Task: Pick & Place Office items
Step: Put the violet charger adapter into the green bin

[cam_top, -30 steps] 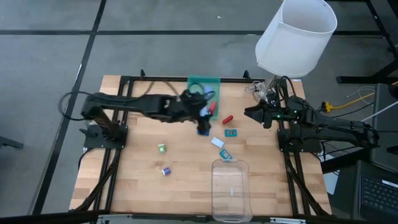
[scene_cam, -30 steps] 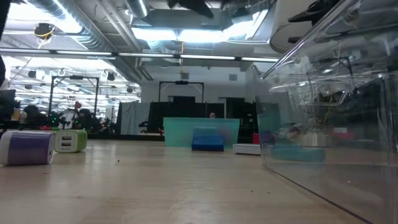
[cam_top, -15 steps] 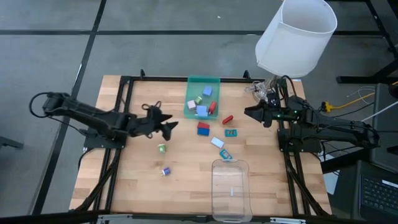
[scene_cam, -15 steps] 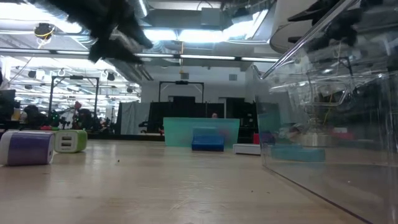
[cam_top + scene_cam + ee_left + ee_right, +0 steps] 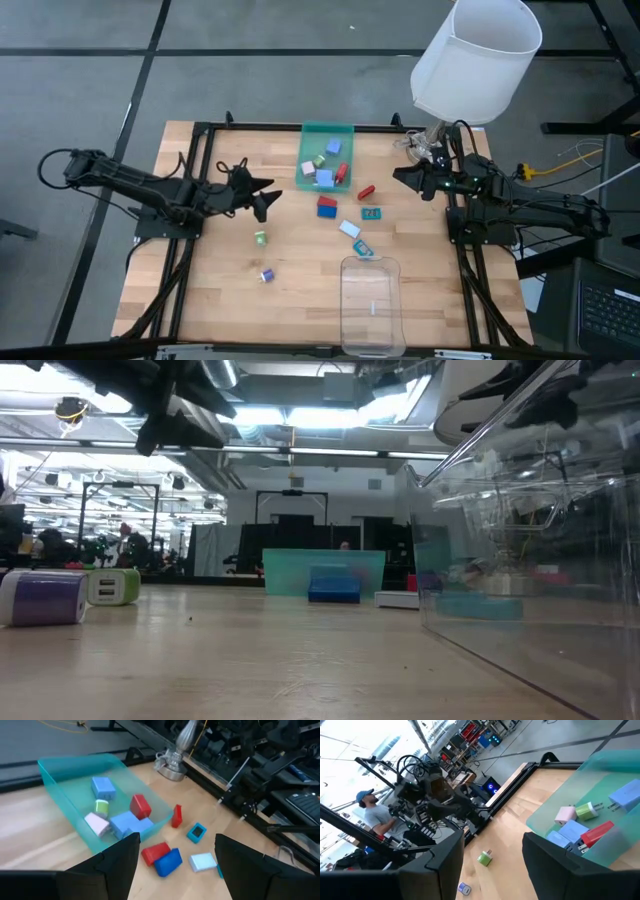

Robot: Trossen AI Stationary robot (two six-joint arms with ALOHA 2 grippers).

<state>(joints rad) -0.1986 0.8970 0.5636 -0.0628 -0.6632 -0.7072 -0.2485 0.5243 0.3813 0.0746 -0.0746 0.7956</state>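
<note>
My left gripper is open and hangs over bare wood left of the green tray, touching nothing; its wrist view looks past the open fingers at the tray. The tray holds several office items: blue blocks, a red one, a pink one, a green USB charger. A red-and-blue block, a red piece, teal flats, a white flat, a green USB charger and a purple USB charger lie on the table. My right gripper waits open near the right edge.
A clear plastic tray sits at the near edge, large in the low view. A white lampshade hangs over the far right corner above its metal base. A person in a blue cap shows beyond the table.
My left gripper has pulled back from beside the green tray toward the table's left edge, open, and sunk lower. The red-and-blue block it hovered over now lies uncovered on the wood. The right arm kept still.
</note>
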